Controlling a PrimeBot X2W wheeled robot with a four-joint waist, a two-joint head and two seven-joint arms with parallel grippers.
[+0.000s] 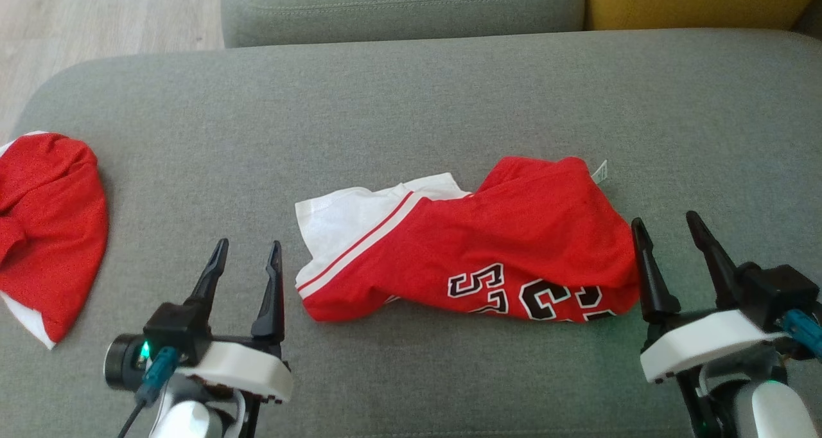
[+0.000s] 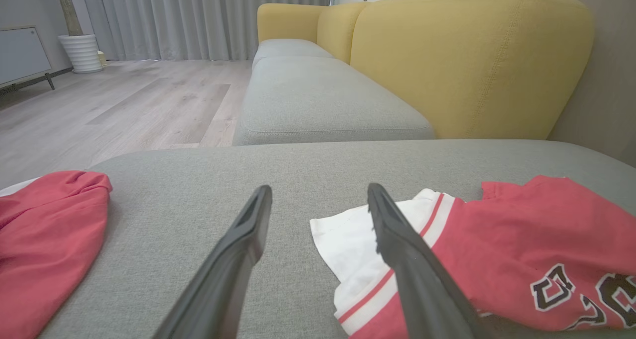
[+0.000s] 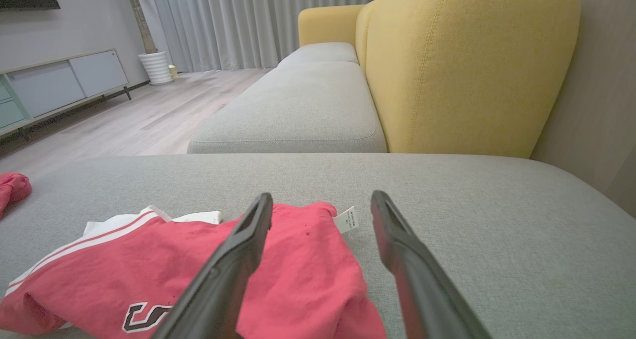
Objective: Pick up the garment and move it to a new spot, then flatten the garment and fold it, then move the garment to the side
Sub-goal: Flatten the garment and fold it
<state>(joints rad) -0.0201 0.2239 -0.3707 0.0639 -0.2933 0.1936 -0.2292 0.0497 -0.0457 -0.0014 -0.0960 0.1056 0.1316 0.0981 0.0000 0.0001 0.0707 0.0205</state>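
Both empty and wide open, left pincer and right pincer flank the crumpled red-and-white jersey; grabbing bunched layers could twist it.

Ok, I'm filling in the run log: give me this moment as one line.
garment: crumpled on grey cushion | left gripper: open, by white end | right gripper: open, by red end | held: nothing
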